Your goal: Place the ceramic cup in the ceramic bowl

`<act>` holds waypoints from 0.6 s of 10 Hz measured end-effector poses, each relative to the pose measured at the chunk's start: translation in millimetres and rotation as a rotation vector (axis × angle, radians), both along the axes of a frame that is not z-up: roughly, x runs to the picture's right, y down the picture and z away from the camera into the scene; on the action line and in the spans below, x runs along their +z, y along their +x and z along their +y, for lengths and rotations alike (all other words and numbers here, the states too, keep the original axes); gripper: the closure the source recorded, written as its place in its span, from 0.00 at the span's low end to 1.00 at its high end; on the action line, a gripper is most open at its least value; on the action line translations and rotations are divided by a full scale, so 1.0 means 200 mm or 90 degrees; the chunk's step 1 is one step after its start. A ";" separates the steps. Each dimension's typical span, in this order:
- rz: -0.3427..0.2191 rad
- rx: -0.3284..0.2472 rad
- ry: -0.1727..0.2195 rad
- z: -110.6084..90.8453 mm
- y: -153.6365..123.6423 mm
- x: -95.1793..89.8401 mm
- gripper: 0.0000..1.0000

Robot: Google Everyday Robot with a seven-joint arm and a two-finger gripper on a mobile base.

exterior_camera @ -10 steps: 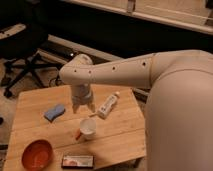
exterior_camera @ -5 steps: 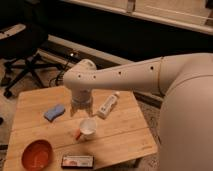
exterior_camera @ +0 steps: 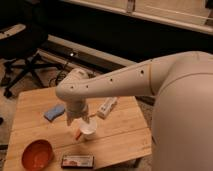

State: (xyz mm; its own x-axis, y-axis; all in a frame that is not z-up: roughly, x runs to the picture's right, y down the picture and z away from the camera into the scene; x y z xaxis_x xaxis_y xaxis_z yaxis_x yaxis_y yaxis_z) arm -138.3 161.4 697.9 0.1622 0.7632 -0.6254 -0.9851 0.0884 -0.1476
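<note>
The small white ceramic cup (exterior_camera: 89,129) stands on the wooden table (exterior_camera: 120,135) near its middle. My gripper (exterior_camera: 80,120) hangs from the white arm right above the cup's left rim and covers part of it. The orange-red ceramic bowl (exterior_camera: 37,154) sits at the table's front left corner, well apart from the cup and to its lower left. It holds nothing.
A blue sponge (exterior_camera: 54,112) lies left of the gripper. A white tube-like bottle (exterior_camera: 107,106) lies behind the cup on the right. A dark flat box (exterior_camera: 77,161) lies at the front edge. A small orange item (exterior_camera: 77,135) lies beside the cup. An office chair (exterior_camera: 22,60) stands at back left.
The arm has swung down and a little left, bringing the gripper lower over the cup. The cup and bowl have not moved.
</note>
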 end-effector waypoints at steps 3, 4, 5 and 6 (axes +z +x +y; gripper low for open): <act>0.009 -0.039 0.008 0.14 -0.02 0.11 0.35; 0.011 -0.040 0.007 0.17 -0.02 0.14 0.35; 0.015 -0.039 0.006 0.19 -0.02 0.17 0.36; 0.019 -0.034 0.003 0.22 -0.01 0.21 0.42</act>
State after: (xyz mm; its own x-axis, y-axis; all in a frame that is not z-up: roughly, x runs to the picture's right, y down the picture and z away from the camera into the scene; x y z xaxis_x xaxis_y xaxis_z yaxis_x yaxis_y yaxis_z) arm -139.5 205.1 739.9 0.1841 0.7568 -0.6271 -0.9829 0.1410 -0.1183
